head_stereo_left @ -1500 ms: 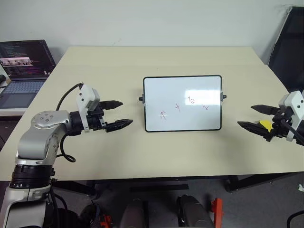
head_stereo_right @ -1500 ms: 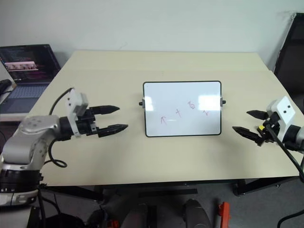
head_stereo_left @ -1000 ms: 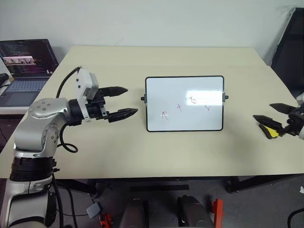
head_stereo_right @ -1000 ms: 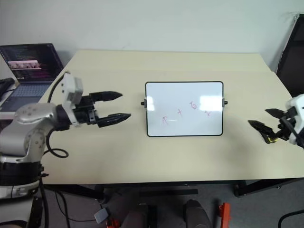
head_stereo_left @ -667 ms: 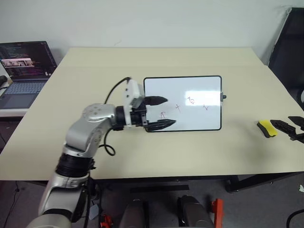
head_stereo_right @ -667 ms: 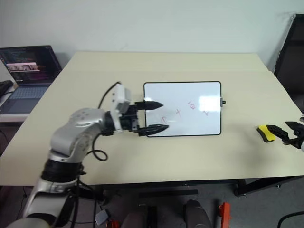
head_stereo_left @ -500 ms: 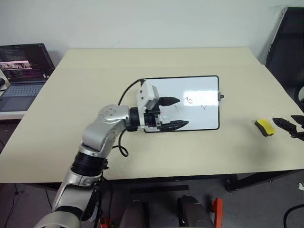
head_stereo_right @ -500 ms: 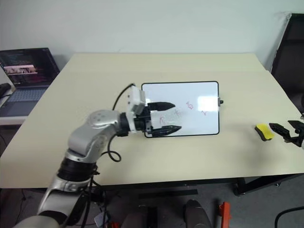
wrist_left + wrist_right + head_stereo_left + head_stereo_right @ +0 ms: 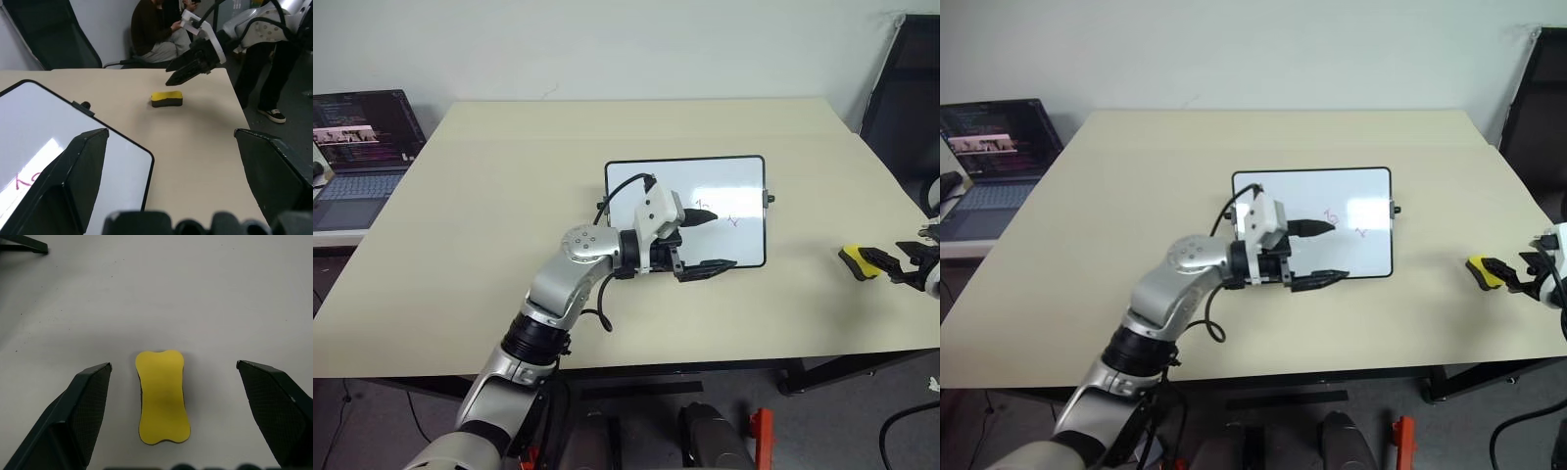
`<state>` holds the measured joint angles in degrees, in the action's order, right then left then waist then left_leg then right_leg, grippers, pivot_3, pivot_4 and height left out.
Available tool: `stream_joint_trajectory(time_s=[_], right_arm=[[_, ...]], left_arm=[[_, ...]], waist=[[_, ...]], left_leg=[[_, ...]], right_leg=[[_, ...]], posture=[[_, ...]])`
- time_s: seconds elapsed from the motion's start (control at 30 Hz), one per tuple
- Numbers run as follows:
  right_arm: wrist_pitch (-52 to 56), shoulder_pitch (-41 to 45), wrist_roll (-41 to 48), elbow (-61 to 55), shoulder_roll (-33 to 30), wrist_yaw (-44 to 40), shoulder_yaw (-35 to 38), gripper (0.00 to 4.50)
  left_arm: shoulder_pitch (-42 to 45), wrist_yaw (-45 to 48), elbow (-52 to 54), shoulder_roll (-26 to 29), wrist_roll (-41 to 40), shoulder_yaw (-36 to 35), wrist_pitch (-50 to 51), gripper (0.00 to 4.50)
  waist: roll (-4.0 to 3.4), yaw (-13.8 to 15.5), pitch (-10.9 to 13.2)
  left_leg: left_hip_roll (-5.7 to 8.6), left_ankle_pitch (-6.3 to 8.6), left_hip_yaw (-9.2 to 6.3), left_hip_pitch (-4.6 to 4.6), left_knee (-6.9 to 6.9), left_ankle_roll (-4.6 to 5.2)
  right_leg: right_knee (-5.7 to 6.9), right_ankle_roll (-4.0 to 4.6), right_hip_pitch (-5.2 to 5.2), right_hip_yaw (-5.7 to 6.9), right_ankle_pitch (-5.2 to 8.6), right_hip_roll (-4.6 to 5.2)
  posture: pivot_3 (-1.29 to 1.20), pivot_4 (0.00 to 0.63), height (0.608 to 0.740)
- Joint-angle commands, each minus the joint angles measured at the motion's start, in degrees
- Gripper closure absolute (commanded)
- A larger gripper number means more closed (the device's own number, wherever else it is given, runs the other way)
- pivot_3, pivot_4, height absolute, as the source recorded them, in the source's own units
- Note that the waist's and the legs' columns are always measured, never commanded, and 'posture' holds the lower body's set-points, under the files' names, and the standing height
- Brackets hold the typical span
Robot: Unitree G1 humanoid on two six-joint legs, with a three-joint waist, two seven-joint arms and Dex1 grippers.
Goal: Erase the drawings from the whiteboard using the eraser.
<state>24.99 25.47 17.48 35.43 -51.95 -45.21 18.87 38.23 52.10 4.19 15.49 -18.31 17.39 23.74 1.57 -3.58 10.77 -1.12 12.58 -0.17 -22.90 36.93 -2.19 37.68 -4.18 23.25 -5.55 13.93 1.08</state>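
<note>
Left pincer [image 9: 707, 242] swung rightward over whiteboard [image 9: 734, 181]; right pincer [image 9: 173, 377] lowered toward eraser [image 9: 162, 397] on surface.

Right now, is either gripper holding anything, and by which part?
Nothing is held. The right gripper is open around the eraser lying on the table; the left gripper is open over the whiteboard.

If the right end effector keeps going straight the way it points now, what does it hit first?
Most likely the eraser: it lies on the table centred between the open right end effector's fingers, just ahead. Depth is hard to judge, so contact distance is unclear.
</note>
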Motion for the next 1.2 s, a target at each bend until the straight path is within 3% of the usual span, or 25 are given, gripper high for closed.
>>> stream_joint_trajectory(time_s=[0.03,0.7,0.83,1.03,1.2], right_arm=[[-3.1,2.2,-1.2,3.5,0.3,-0.3,-0.6,0.02],[-9.0,7.6,-4.8,17.0,0.9,-2.8,-3.9,0.02],[-9.4,7.8,-4.8,17.8,1.4,-2.6,-3.8,0.88],[-9.3,7.8,-4.4,17.8,1.8,-2.5,-3.4,3.08],[-8.2,6.2,-3.1,15.2,1.5,-3.0,-2.2,3.21]], left_arm=[[0.3,-0.3,2.9,-1.6,-0.2,0.9,-0.3,0.0],[-0.5,1.2,4.6,-0.7,-1.0,-0.3,1.2,0.0],[-0.9,0.9,5.2,-0.5,-1.1,-0.5,1.6,0.0],[-1.0,0.9,5.2,-0.4,-1.0,-0.6,1.8,0.0],[-1.0,0.8,5.2,-0.3,-0.9,-0.5,1.8,0.0]], waist=[[0.0,0.0,0.0],[0.0,-0.1,0.0],[0.0,-0.1,0.0],[0.0,-0.1,0.0],[0.0,-0.2,0.0]], left_leg=[[0.0,0.0,0.0,0.0,0.0,0.0],[0.02,0.01,0.03,0.0,-0.01,0.01],[0.02,0.01,0.03,0.0,-0.01,0.01],[0.02,0.01,0.03,0.0,-0.01,0.01],[0.02,0.01,0.02,0.0,-0.01,0.01]], right_leg=[[0.0,0.0,0.0,0.0,0.0,0.0],[-0.03,-0.01,0.0,-0.02,0.0,0.01],[-0.03,-0.01,0.0,-0.03,0.0,0.01],[-0.03,-0.01,0.0,-0.03,0.0,0.01],[-0.03,-0.01,0.0,-0.03,0.0,0.01]], posture=[[0.0,0.15,0.74],[0.0,0.15,0.74],[0.0,0.15,0.74],[0.0,0.15,0.74],[0.0,0.15,0.74]])
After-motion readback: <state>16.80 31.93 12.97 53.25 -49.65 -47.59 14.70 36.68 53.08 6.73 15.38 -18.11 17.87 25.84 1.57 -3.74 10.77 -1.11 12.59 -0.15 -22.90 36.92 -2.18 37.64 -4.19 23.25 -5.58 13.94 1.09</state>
